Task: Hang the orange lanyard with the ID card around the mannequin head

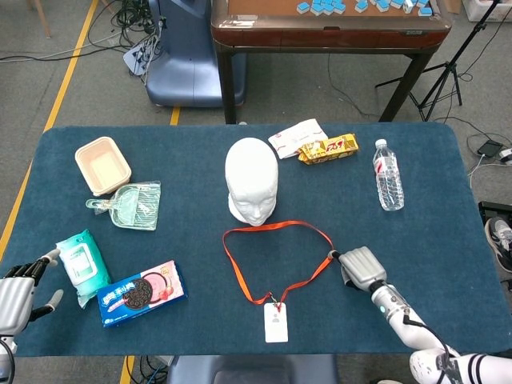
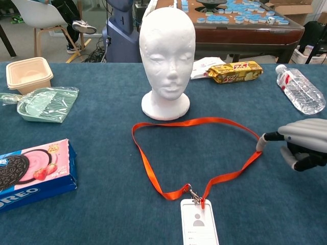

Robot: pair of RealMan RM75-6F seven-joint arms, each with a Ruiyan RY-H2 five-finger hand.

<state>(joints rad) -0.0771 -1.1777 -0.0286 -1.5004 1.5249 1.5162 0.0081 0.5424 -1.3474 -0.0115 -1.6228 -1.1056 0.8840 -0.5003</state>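
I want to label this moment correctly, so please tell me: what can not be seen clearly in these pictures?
- Right hand: chest view cuts it at the right edge; whether a fingertip pinches the orange lanyard or only touches it is unclear.
- Left hand: head view cuts it at the left edge; absent from chest view.
- ID card: print too small; chest view crops its bottom.
- Oreo box: cut by chest view's left edge.

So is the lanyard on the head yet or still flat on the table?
Still flat: the lanyard lies as an open loop on the table in front of the upright head, right hand at its right edge.
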